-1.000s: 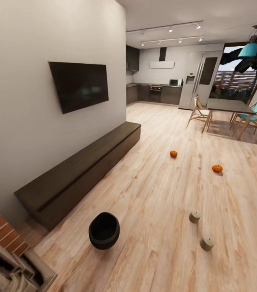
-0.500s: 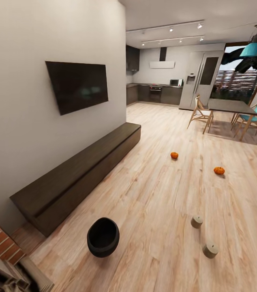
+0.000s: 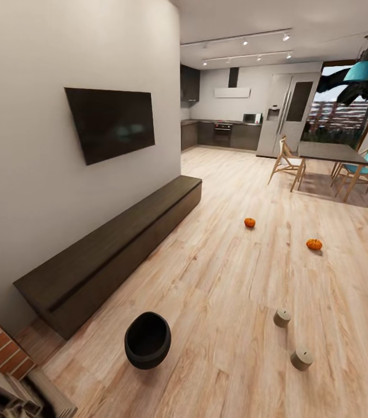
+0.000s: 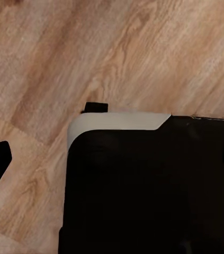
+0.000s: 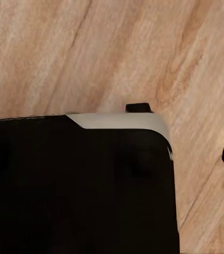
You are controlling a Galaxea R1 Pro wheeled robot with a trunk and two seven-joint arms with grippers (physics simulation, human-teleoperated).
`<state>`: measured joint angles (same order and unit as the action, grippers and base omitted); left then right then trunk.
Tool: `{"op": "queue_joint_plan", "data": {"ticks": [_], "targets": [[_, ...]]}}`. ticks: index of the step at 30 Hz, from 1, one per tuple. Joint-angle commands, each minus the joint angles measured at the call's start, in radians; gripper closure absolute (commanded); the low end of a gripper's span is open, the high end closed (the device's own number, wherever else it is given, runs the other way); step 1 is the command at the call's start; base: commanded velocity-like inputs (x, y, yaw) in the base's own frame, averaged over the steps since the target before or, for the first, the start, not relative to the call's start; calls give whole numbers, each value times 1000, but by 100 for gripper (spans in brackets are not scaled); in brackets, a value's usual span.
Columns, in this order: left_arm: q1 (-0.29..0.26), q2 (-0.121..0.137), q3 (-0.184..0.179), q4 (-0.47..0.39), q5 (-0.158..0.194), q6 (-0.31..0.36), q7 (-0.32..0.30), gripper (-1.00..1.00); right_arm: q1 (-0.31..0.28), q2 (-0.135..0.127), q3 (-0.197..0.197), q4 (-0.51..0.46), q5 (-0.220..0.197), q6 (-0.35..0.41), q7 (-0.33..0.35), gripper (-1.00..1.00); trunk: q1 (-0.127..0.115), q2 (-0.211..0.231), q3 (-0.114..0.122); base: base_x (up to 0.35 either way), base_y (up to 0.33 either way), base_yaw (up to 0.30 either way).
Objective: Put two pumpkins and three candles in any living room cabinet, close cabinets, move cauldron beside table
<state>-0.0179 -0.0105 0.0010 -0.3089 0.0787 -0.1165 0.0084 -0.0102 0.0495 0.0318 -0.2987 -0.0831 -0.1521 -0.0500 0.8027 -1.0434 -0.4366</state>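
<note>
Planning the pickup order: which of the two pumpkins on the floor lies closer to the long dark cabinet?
The left pumpkin, lying nearer the cabinet; the other pumpkin lies further right, toward the dining table.

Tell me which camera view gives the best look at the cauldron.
The head view. There the cauldron stands whole on the wood floor, its dark open mouth visible, just off the near end of the long dark cabinet. The left and right wrist views show floor planks and dark robot parts, no cauldron.
</note>
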Motion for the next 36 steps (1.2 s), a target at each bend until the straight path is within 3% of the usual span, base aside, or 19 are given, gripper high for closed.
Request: {"op": "queue_joint_plan", "data": {"ticks": [1,5,9,12,20,28,36], "targets": [[-1,4,0,-33,24,35,1,-100,-1,1,11,-37,-6,32,-15,-100,0,-1,-1,2,0,0],[-2,26,5,-185,65,216,13,-100,-2,20,23,-179,0,176,-33,-100,0,-1,-1,0,0,0],[-2,31,6,-221,72,259,16,-100,-2,35,43,-200,1,190,-28,-100,0,-1,-1,0,0,0],[-2,32,7,-217,77,258,17,-100,-2,37,62,-200,-2,155,-34,-100,0,-1,-1,0,0,0],[-2,30,11,-190,79,231,18,-100,-2,38,66,-198,-9,107,-40,-100,0,-1,0,0,0,39],[-2,26,10,-154,75,152,18,-100,-2,38,63,-197,-6,61,-41,-100,0,-1,4,0,0,250],[-2,25,4,-151,74,131,18,-100,-2,38,66,-197,-5,56,-40,-100,0,-1,6,82,-51,281]]}}
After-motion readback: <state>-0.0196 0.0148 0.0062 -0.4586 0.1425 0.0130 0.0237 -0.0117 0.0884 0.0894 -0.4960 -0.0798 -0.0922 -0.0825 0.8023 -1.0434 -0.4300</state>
